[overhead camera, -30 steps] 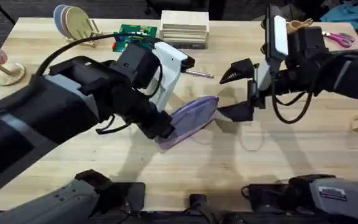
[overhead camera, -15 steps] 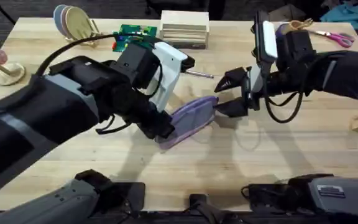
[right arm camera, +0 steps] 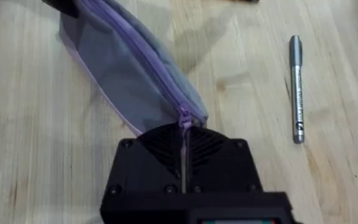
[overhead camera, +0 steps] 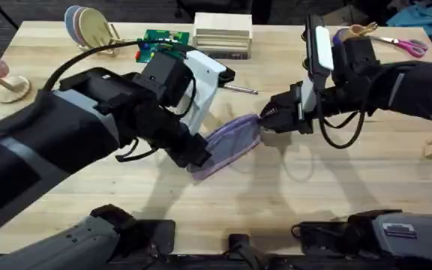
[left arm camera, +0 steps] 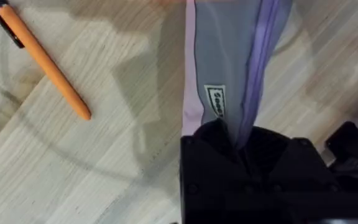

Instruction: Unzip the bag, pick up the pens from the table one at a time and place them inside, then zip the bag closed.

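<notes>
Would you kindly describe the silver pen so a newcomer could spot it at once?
On the wooden table, find the lavender pencil pouch pinched at its zipper end by the right gripper. Beside that end lies the silver pen, metallic grey, unlike the orange pen.

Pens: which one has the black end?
The orange pen, with its black tip, beside the pouch. The silver-grey pen is metallic throughout.

Overhead: fixed above the arm bases, looking down and forward across the table. Left wrist, right wrist: each close above the tabletop, facing down. Shared by all three: the lavender bag.
</notes>
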Controlling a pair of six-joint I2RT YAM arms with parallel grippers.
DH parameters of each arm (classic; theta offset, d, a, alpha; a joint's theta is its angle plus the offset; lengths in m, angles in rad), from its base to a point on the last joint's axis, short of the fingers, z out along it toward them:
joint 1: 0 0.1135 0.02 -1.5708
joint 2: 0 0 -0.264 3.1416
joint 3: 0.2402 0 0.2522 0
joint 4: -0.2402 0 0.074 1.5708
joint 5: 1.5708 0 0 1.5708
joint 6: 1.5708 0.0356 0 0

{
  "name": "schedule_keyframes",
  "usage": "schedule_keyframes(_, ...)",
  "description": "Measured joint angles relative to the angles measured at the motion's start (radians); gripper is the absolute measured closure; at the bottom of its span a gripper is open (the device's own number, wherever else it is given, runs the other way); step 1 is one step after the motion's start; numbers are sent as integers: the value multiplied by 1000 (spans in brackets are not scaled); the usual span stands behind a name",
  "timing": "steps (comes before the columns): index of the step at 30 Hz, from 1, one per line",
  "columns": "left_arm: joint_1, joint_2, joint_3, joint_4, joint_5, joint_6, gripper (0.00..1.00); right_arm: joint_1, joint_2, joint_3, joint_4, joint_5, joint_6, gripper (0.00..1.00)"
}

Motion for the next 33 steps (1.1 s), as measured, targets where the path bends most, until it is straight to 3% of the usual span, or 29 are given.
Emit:
schedule_keyframes(6, 2, 0, 0, -1, -1, 0, 959, 0, -16, 17, -7, 12, 0, 969)
schedule_keyframes(16, 3, 0, 0, 4, 13, 2, 959, 15, -176, 31, -33, 43, 0, 970)
schedule_keyframes(27, 3, 0, 0, 6, 13, 4, 959, 84, -191, 42, -55, 121, -11, 971)
schedule_keyframes(33, 3, 0, 0, 16, 13, 4, 959, 186, -191, 51, -53, 116, -14, 971)
